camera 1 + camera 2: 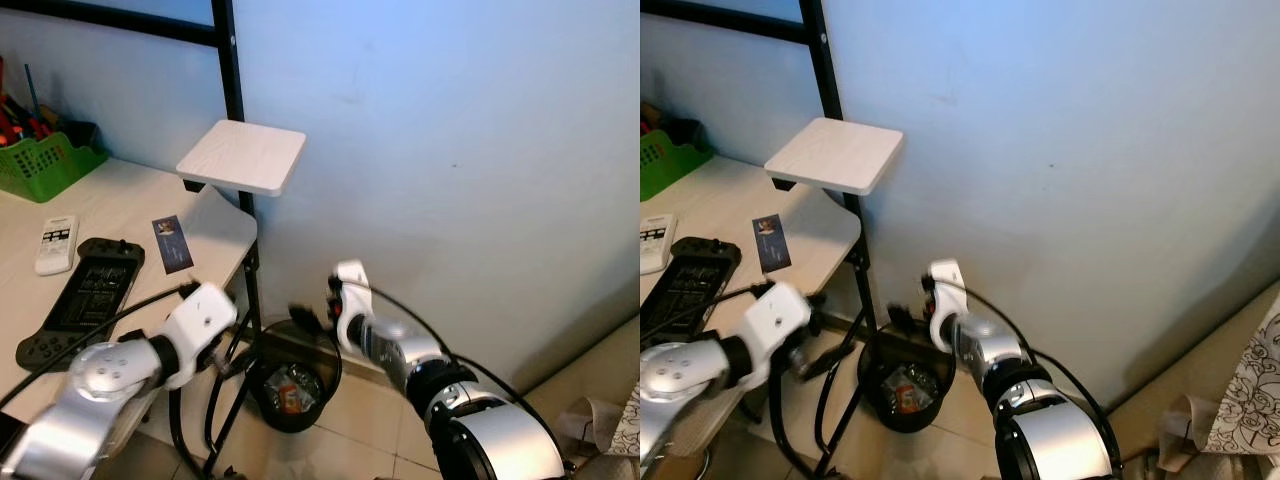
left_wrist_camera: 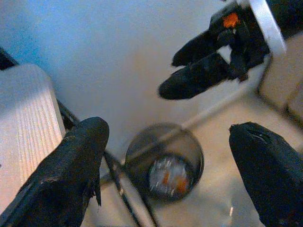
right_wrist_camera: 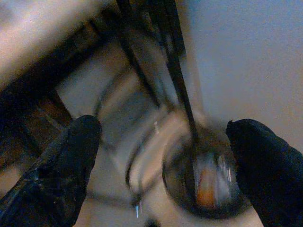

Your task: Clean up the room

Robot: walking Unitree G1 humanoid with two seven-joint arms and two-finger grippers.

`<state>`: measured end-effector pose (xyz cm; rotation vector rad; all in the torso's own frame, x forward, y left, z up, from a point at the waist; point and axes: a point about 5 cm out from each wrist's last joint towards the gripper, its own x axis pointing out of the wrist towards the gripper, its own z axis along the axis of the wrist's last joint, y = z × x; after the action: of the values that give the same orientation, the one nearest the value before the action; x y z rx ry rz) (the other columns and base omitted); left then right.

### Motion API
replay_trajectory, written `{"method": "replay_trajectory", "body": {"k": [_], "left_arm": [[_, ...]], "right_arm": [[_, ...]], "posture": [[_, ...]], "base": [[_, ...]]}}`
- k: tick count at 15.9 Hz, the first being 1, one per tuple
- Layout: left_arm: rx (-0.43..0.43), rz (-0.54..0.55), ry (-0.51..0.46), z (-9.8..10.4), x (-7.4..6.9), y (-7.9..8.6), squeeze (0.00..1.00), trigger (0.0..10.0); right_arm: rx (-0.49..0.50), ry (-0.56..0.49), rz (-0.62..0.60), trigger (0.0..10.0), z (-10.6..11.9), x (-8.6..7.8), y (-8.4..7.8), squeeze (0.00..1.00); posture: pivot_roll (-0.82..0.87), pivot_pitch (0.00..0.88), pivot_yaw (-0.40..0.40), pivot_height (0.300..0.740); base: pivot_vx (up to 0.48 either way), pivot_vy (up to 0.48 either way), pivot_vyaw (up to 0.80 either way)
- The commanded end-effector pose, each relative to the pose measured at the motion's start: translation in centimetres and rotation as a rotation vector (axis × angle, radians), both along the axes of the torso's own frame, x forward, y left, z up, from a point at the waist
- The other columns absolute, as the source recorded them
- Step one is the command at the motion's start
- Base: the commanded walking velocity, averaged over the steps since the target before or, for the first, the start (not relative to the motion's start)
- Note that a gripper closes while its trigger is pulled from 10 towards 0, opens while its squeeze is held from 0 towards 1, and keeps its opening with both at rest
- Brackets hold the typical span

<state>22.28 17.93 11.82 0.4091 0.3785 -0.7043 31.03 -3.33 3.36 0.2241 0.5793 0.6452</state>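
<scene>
A round black waste bin (image 1: pixel 291 391) with crumpled rubbish inside stands on the tiled floor beside the desk's corner. My right gripper (image 1: pixel 306 318) hangs high above the bin's rim, near the wall. In its wrist view it (image 3: pixel 165 125) is open and holds nothing, with the blurred bin (image 3: pixel 208 184) beyond. My left gripper (image 2: pixel 168 130) reaches down past the desk edge towards the bin (image 2: pixel 165 168). Its fingers (image 2: pixel 71 165) are spread wide with nothing between them. The left wrist view also catches the right gripper (image 2: pixel 194 71) above the bin.
The pale desk (image 1: pixel 110 200) on my left carries a white remote (image 1: pixel 56 244), a black handheld console (image 1: pixel 85 298), a small card (image 1: pixel 172 244) and a green basket (image 1: pixel 45 160). A small white shelf (image 1: pixel 243 157) juts from a black post (image 1: pixel 235 90). Cables loop beside the bin.
</scene>
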Motion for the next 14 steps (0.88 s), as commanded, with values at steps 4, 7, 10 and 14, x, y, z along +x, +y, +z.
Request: {"method": "replay_trajectory", "body": {"k": [4, 7, 10, 14], "left_arm": [[-0.095, 0.22, -0.099, -0.1, 1.5, -0.7, 0.13, 10.0], [-0.117, 0.315, -0.136, -0.3, 2.0, -1.0, 0.13, 10.0], [-0.145, 0.409, -0.157, -0.4, 2.3, -0.9, 0.1, 10.0], [-0.203, 0.478, -0.161, -0.3, 1.3, -0.8, 0.09, 10.0]], "right_arm": [[0.047, -0.222, -0.211, 10.0, 2.1, -0.4, -4.8, 1.0], [-0.033, -0.324, -0.382, 10.0, 3.2, -1.9, -8.9, 1.0], [-0.08, -0.38, -0.466, 10.0, 4.3, -3.5, -10.5, 1.0], [-0.113, -0.367, -0.565, 10.0, 5.1, -5.8, -11.7, 1.0]], "posture": [[-0.09, 0.006, -0.014, 0.74], [-0.12, 0.0, 0.0, 0.74], [-0.13, 0.0, 0.007, 0.74], [-0.12, 0.0, -0.023, 0.74]], "base": [[0.0, 0.0, 0.0], [0.0, 0.0, -0.52], [0.0, 0.0, -0.78], [0.0, 0.0, -0.78]]}}
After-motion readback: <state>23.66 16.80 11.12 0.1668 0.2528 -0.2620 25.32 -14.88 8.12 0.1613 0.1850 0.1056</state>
